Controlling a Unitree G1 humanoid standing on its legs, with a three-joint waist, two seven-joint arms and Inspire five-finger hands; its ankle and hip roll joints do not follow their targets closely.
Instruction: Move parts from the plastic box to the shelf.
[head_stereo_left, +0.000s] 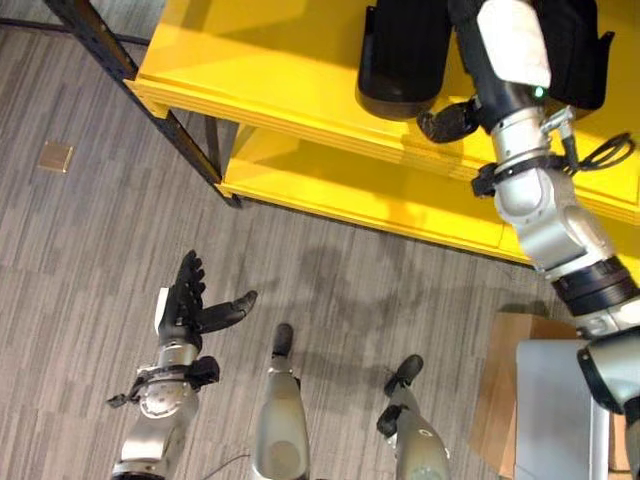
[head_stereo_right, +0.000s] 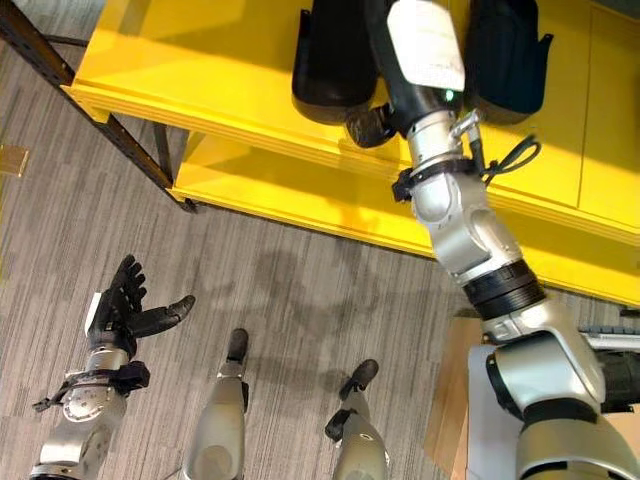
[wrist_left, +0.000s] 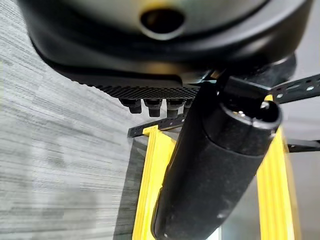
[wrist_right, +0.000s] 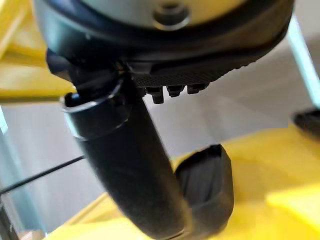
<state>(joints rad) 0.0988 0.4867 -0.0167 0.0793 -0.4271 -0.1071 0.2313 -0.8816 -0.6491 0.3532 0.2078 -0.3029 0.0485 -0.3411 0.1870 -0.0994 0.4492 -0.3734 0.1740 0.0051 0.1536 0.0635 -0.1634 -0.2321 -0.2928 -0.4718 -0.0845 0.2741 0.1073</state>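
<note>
Yellow shelf (head_stereo_left: 300, 70) spans the top, two black parts (head_stereo_left: 400, 60) lying on it. Right hand (head_stereo_left: 450, 120) reaches between them, thumb near the left part; its wrist view shows short finger tips and the thumb beside a part, grip unclear, cannot tell. Left hand (head_stereo_left: 185, 300) hangs low over the floor, fingers spread, empty. Risk: withdrawing could nudge a part off the edge. Cardboard box (head_stereo_left: 500, 390) sits lower right.

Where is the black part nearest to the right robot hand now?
The black part lies on the top board of the yellow shelf, in the upper middle of the left eye view, just left of the right robot hand.
</note>
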